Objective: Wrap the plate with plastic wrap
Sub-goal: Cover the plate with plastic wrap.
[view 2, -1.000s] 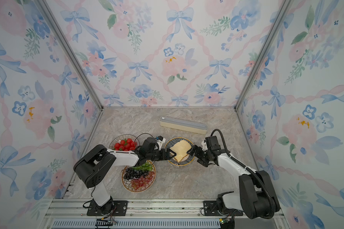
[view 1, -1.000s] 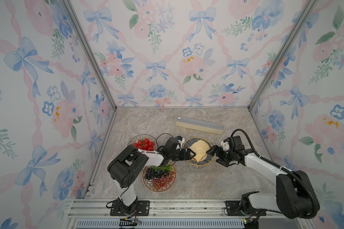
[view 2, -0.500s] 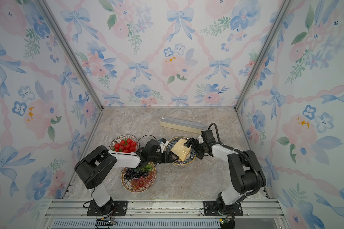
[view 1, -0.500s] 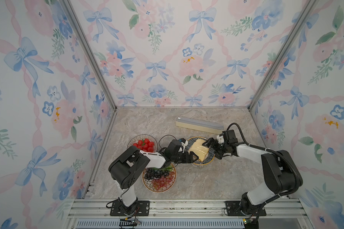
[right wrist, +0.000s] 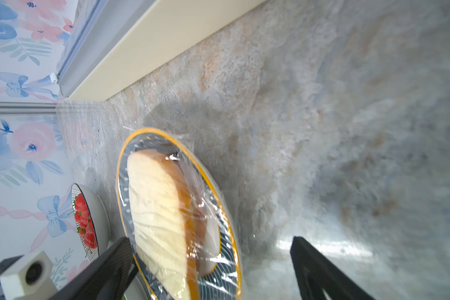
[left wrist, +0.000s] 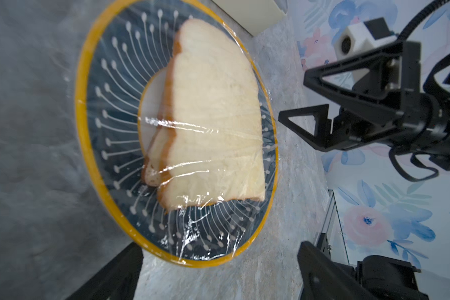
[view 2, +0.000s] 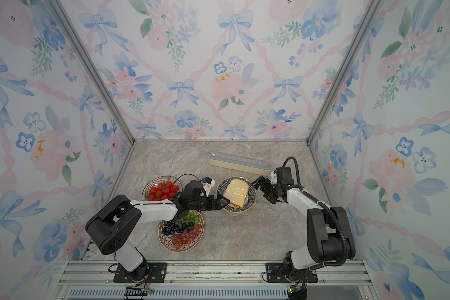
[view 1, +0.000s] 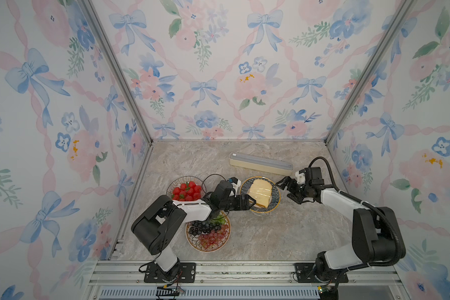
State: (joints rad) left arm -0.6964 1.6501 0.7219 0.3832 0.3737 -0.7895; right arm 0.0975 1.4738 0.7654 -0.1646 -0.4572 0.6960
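Observation:
The plate (view 1: 276, 201) (view 2: 254, 200), blue with a yellow rim, carries bread slices (left wrist: 213, 117). Clear plastic wrap (left wrist: 190, 228) (right wrist: 192, 205) lies stretched and crinkled over bread and plate (left wrist: 89, 145) (right wrist: 211, 181). Its cream box (view 1: 261, 163) (view 2: 240, 163) lies just behind the plate, lid shut. My left gripper (view 1: 251, 204) (view 2: 225, 202) (left wrist: 220, 246) is open at the plate's near-left rim, nothing between its fingers. My right gripper (view 1: 283, 189) (view 2: 259, 188) (right wrist: 210, 240) stands open just right of the plate, apart from it, and also shows in the left wrist view (left wrist: 294, 97).
A bowl of strawberries (view 1: 186, 191) (view 2: 163, 191) sits left of the plate, behind my left arm. A plate of grapes (view 1: 208, 233) (view 2: 181, 232) lies under that arm's forearm. Floral walls close in the back and both sides.
My right gripper slid from the plate's near-right side towards the back along its right edge. My left gripper stayed at the plate's rim.

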